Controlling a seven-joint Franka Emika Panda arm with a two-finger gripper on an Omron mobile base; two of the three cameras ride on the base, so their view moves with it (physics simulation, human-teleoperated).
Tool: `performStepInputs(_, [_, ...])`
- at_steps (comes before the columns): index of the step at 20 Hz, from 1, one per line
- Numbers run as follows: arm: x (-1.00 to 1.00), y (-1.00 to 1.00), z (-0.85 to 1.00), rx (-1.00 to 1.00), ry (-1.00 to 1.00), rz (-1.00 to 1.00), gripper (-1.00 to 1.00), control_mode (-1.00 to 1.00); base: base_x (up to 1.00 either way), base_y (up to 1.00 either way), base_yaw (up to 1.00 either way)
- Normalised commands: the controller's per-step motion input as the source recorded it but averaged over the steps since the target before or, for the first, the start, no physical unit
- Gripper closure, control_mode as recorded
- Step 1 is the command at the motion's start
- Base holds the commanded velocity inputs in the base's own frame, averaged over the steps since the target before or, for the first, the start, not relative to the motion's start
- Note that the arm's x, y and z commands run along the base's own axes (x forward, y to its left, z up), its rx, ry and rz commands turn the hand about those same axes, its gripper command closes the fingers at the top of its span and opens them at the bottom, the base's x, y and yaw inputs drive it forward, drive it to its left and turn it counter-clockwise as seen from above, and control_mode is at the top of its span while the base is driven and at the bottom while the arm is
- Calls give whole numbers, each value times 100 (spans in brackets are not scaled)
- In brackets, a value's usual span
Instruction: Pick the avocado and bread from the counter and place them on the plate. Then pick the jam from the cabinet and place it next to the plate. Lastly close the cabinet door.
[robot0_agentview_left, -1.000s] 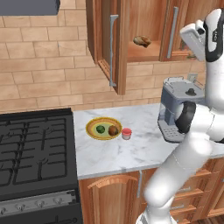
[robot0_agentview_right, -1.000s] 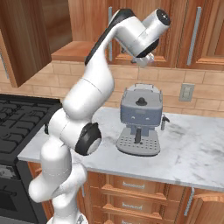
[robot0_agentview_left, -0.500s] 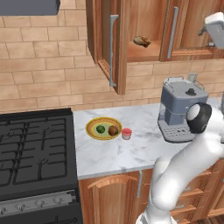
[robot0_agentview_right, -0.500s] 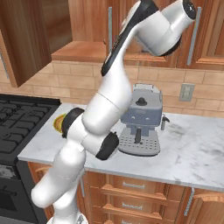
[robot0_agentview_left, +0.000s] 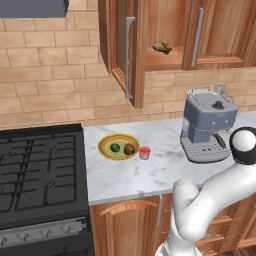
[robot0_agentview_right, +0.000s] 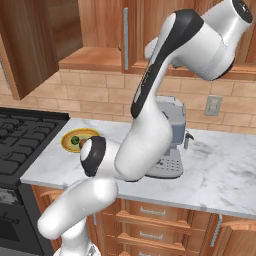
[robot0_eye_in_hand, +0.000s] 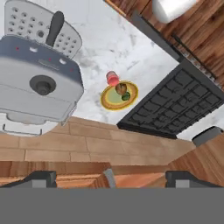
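The yellow-rimmed plate (robot0_agentview_left: 107, 144) (robot0_agentview_right: 89, 134) (robot0_eye_in_hand: 108, 101) lies on the white marble counter (robot0_agentview_left: 150, 175), with the dark green avocado (robot0_agentview_left: 115, 147) (robot0_agentview_right: 75, 140) (robot0_eye_in_hand: 126, 97) and the brown bread (robot0_agentview_left: 129, 149) (robot0_eye_in_hand: 121, 89) on it. Just right of the plate stands the red jam (robot0_agentview_left: 144, 152) (robot0_eye_in_hand: 113, 78). The cabinet door (robot0_agentview_left: 121, 45) hangs open, its grey bar handle (robot0_agentview_left: 129, 57) facing out. My gripper (robot0_eye_in_hand: 111, 181) is open and holds nothing, high above the counter, with a wooden cabinet edge close under its fingertips (robot0_eye_in_hand: 41, 178).
A grey coffee machine (robot0_agentview_left: 207, 125) (robot0_agentview_right: 170, 135) (robot0_eye_in_hand: 39, 83) stands right of the plate. The black stove (robot0_agentview_left: 40, 175) (robot0_eye_in_hand: 175, 105) fills the left. A lumpy tan pastry (robot0_agentview_left: 162, 47) sits on the cabinet shelf. My arm (robot0_agentview_right: 150, 125) crosses the middle of the right base view.
The gripper has gone from shut to open. The arm has swung up and to the right, and its hand has left the top of the left base view. Plate, food and jam stayed put.
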Motion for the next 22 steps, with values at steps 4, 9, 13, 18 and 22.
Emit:
performStepInputs(4, [-100, 100, -100, -57, -51, 2, -100, -100, 0, 0, 0])
performStepInputs(9, [-100, 100, -100, -63, -42, 7, -100, -100, 0, 0, 0])
performStepInputs(13, [-100, 100, -100, -66, -25, 14, -100, -100, 0, 0, 0])
performStepInputs(18, [-100, 100, -100, -69, -11, 18, -100, -100, 0, 0, 0])
performStepInputs(22, [-100, 91, -100, -60, -9, 17, -100, -100, 0, 0, 0])
